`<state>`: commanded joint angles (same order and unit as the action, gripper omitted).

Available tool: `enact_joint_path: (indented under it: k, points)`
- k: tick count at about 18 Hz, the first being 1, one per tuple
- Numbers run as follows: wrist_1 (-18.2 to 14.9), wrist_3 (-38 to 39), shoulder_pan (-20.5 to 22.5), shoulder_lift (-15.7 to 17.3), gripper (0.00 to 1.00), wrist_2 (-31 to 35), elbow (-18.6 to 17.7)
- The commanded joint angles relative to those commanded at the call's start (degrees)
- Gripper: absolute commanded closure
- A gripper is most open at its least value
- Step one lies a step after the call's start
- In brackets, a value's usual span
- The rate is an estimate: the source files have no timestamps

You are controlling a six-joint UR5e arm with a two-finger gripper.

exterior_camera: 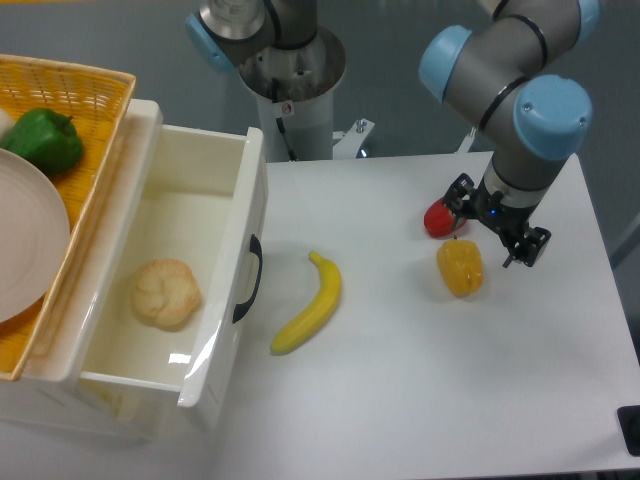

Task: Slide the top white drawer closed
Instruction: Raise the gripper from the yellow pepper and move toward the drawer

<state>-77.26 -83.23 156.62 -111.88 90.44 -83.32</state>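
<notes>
Drawer contents first: the top white drawer [215, 290] stands pulled well out of its cabinet at the left of the table [420, 400], and you can see a single round bread roll [166, 293] lying on its floor. Its black arched handle [250, 278] faces right, toward the table's middle. Above and behind the drawer, on the cabinet top, sits a yellow wicker basket [95, 95] holding a green bell pepper [42, 140] and a white plate [30, 240].

On the tabletop you have a banana [310, 305] just right of the drawer front, and farther right a yellow bell pepper [460, 268] with a red object [438, 218] near it.

The gripper [497, 228] hangs over the right side of the table, high above the tabletop, near the yellow pepper and the red object in the view, well apart from the drawer. Its fingers are spread wide, but from this angle you cannot tell whether it touches anything.
</notes>
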Motion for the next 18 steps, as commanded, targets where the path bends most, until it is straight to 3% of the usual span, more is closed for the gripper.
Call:
enact_joint_path:
  k: [8,12,17,18]
  points:
    - [-0.26,1.93,-2.28,0.70,0.00,3.60,-2.45]
    - [-0.18,15.62,-3.68,0.79,0.00,3.96,-5.18]
    - [-0.70,20.46,-6.50,1.75,0.01,1.07,-5.80]
    - [-0.53,22.83,-6.85,2.19,0.12,-1.03,-5.80]
